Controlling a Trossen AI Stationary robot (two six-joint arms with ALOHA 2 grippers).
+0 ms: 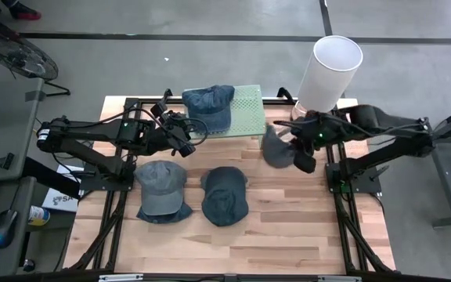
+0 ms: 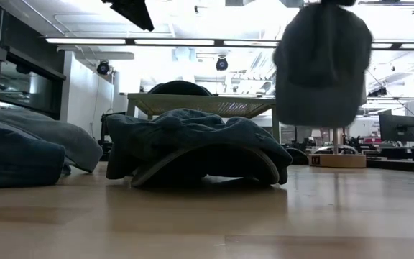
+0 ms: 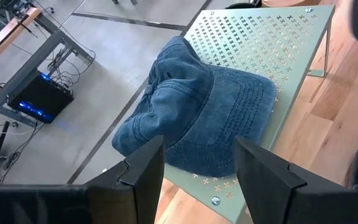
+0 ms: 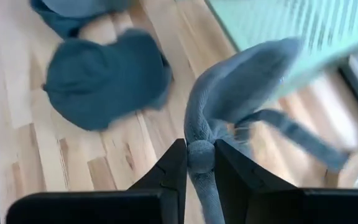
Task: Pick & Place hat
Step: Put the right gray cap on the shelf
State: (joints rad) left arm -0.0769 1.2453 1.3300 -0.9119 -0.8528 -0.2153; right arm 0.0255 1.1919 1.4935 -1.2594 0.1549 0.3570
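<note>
1. Hanging from the right end effector [image 4: 199, 163], the grey hat [image 1: 276, 147] is clear of the table [image 1: 288, 227], just beside the green rack [image 1: 250, 106].
2. Fingers pinch a fold of it; carry it level over the rack's bare part before letting go.
3. It looks limp, its strap dangling.
4. Left end effector [image 3: 199, 177] hovers spread near the blue hat [image 3: 207, 115] on the rack.
</note>
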